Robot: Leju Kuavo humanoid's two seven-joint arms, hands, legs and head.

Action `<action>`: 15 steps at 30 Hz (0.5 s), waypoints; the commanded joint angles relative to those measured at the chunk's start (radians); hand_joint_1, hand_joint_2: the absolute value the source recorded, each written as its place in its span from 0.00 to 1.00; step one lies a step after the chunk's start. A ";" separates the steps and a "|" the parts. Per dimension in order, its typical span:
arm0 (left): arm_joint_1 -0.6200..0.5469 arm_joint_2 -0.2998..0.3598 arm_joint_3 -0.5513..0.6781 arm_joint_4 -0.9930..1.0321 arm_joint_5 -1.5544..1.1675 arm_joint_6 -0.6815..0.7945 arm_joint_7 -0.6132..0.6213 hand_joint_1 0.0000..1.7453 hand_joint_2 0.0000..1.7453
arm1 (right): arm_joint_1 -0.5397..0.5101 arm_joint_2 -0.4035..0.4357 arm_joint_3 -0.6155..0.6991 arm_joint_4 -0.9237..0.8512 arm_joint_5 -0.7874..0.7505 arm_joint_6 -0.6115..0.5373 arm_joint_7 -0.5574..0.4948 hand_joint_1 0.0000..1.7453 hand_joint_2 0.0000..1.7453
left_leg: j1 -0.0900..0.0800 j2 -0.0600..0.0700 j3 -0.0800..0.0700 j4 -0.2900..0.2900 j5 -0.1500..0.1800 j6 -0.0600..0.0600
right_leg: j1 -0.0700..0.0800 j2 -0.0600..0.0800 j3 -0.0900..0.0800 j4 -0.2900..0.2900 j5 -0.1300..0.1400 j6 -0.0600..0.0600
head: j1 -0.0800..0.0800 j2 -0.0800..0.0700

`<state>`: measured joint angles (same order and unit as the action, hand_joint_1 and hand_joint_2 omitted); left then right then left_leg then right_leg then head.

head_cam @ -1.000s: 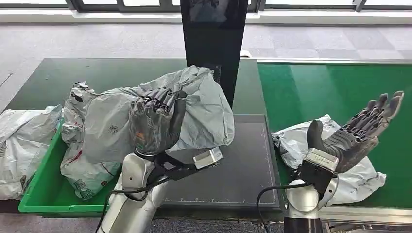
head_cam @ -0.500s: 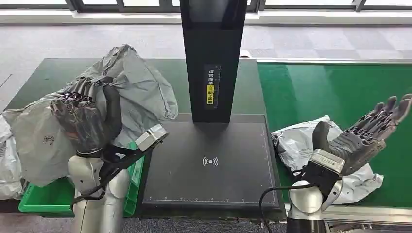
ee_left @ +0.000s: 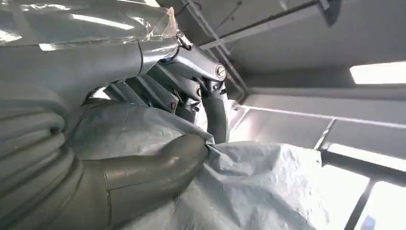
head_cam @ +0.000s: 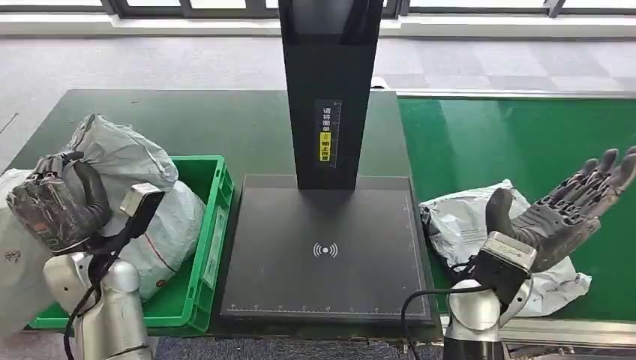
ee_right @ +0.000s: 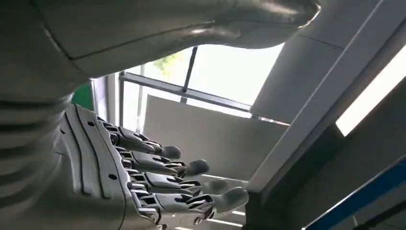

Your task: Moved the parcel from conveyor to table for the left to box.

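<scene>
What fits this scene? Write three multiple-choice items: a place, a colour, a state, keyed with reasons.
1. Where does the white parcel lie?
A. on the green conveyor belt
B. in the crate
C. on the scanner pad

2. What colour is the crate?
A. blue
B. green
C. red

3. What is the left hand doing?
A. hanging empty
B. pressing the pad
C. gripping a grey parcel

Key: 1 A, it rests on the belt beside the open right hand. 2 B, its walls are green. 3 C, the wrist view shows fingers closed on the bag.

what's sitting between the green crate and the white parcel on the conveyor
In the head view, the black scanner platform with its upright black column lies between the green crate and the white parcel; nothing rests on the platform.
</scene>
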<state>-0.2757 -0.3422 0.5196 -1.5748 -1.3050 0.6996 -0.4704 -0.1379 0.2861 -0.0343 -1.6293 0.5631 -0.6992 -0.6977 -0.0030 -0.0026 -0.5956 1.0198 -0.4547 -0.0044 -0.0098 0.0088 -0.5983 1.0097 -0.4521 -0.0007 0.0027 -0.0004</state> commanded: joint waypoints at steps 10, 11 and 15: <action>-0.042 -0.007 0.019 0.130 -0.067 -0.001 0.104 0.00 1.00 | 0.070 0.056 -0.034 0.015 -0.004 0.001 0.000 0.00 1.00 | 0.001 -0.004 0.003 -0.003 0.000 -0.001 | 0.001 -0.005 0.004 -0.003 -0.001 -0.001 | 0.000 0.000; -0.042 -0.007 0.021 0.126 -0.060 -0.001 0.100 0.00 1.00 | 0.068 0.056 -0.037 0.021 -0.004 0.001 0.000 0.00 1.00 | 0.001 -0.003 0.003 -0.002 0.000 -0.001 | 0.001 -0.004 0.004 -0.002 -0.001 0.000 | 0.000 0.000; -0.041 -0.007 0.035 0.108 -0.017 -0.001 0.067 0.00 1.00 | 0.050 0.052 -0.054 0.104 0.010 0.001 0.000 0.00 1.00 | 0.001 -0.002 0.004 -0.003 0.000 -0.001 | 0.001 -0.003 0.004 -0.003 0.000 0.000 | 0.000 0.000</action>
<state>-0.2933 -0.3532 0.5444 -1.5015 -1.3653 0.6996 -0.3769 -0.1377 0.2861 -0.0347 -1.6300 0.5638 -0.6992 -0.6977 -0.0029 -0.0025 -0.5955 1.0198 -0.4547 -0.0045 -0.0097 0.0088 -0.5983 1.0098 -0.4520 -0.0008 0.0027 -0.0004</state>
